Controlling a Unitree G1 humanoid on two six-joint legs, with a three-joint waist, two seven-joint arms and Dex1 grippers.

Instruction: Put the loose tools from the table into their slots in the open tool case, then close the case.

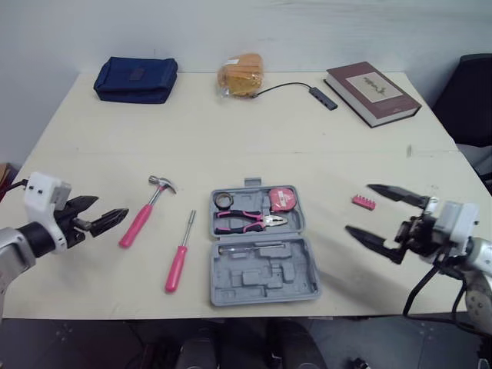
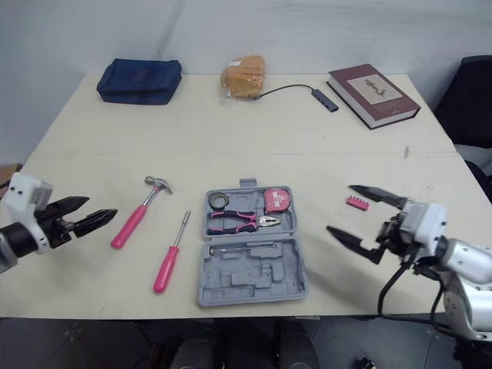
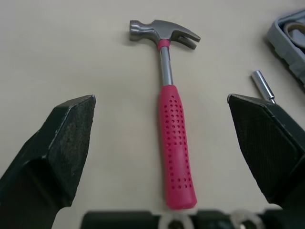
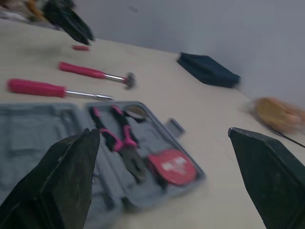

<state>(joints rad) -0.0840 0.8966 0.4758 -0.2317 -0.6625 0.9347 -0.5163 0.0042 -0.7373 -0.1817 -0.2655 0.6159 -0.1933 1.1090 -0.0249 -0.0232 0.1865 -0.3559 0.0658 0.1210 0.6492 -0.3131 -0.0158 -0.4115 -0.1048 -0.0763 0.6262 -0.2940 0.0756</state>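
Note:
An open grey tool case (image 1: 261, 265) lies at the table's front centre, with pink pliers (image 1: 250, 221), a red tape measure (image 1: 285, 198) and a small ring in its far half. Left of it lie a pink-handled screwdriver (image 1: 181, 254) and a pink-handled hammer (image 1: 146, 211). A small red bit holder (image 1: 363, 202) rests to the case's right. My left gripper (image 1: 104, 217) hovers open just left of the hammer's handle (image 3: 176, 148). My right gripper (image 1: 382, 217) is open near the bit holder, pointing toward the case (image 4: 119, 157).
Along the table's far edge sit a navy pouch (image 1: 136, 78), an orange packet (image 1: 241, 74), a cable with a hub (image 1: 319, 95) and a dark red book (image 1: 372, 92). A black chair (image 1: 470, 100) stands beyond the right edge.

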